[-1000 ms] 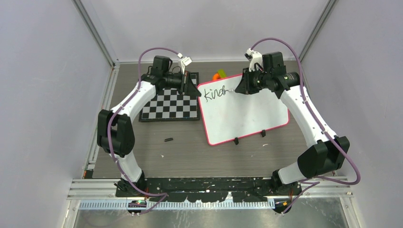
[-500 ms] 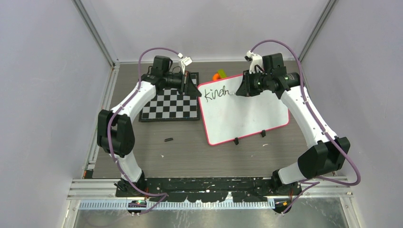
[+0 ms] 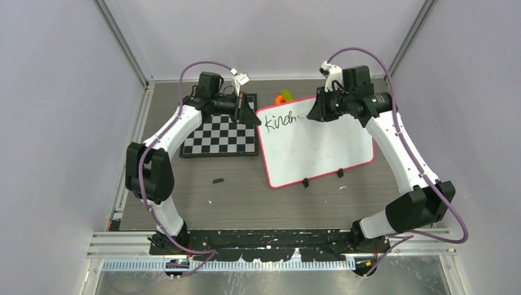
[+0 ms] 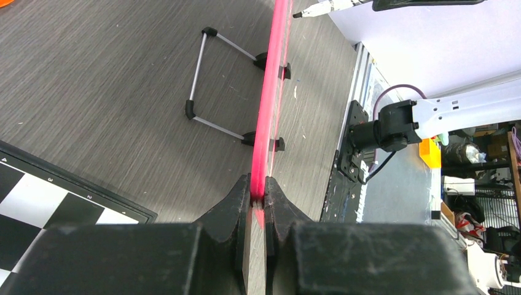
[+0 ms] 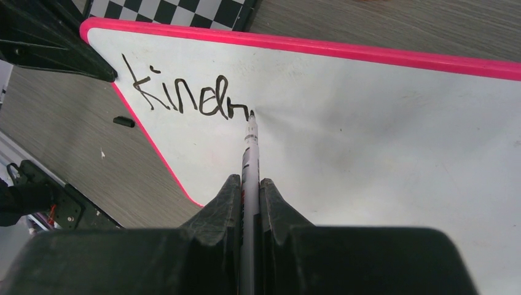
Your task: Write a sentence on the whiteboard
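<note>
The right gripper is closed tight on a marker, which runs out straight between its fingers. The marker's tip sits at the end of the last stroke of the sentence, which so far reads "Kindn" in black. Whether the tip touches the surface or hangs just off it, I cannot tell. The letters run along the top left part of the whiteboard, near its pink frame and its rounded corner.

The left gripper is pinched shut on the pink frame at that same corner, one finger on each face of the whiteboard, seen edge-on from the left wrist. From there a wire stand juts out from the back of the whiteboard to the table, joined at two black clips.

From above, the whiteboard lies slanted in the middle right of the table, clips on its near edge, with the left gripper at its far left corner and the right gripper over its far edge. A checkerboard lies just left of it, partly under the left arm. An orange thing shows behind the far edge of the whiteboard. A small black piece lies on the table in front of the checkerboard.
</note>
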Tool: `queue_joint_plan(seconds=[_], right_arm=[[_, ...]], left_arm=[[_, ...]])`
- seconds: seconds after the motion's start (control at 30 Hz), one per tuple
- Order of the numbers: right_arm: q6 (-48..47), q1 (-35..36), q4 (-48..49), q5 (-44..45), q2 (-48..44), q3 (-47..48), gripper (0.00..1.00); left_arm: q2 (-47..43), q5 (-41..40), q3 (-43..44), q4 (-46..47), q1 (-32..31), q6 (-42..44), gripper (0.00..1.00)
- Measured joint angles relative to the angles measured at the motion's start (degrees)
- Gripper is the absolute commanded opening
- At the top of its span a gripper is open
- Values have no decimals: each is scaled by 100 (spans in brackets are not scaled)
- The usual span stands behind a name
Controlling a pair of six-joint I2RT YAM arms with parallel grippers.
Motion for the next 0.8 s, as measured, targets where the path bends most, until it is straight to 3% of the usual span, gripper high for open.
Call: queue_joint_plan(seconds=[0.8], right_arm=[[-101,-48,-114,398,166,297,0]], left_arm=[[0,-2,0,-2,2,7,0]])
